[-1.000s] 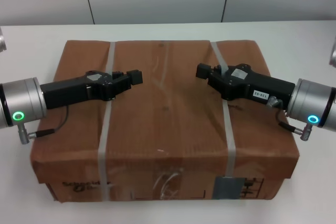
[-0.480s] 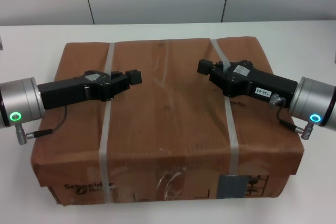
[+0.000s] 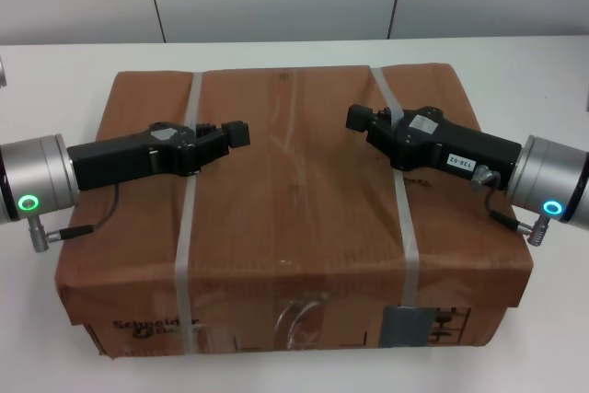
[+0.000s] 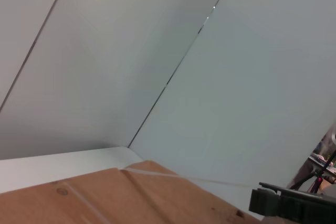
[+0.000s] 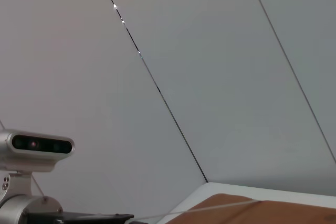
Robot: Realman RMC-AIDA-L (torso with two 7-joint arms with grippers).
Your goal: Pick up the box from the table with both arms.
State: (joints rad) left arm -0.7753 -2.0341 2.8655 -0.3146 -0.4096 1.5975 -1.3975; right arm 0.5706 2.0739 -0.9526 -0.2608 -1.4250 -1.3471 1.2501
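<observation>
Box [image 3: 294, 218] was seen centred on table [image 3: 515, 62]. L gripper [image 3: 237, 134] & R gripper [image 3: 355, 120] were poised above lid, nothing held; finger state couldn't be told. Lift prob. needs both arms applied evenly, kept level.

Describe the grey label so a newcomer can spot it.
Start at the big brown box on the white table. On its near side face, under the right-hand white strap, sits the grey label. It's the only solid grey patch; beside it are clear tape and black print.
</observation>
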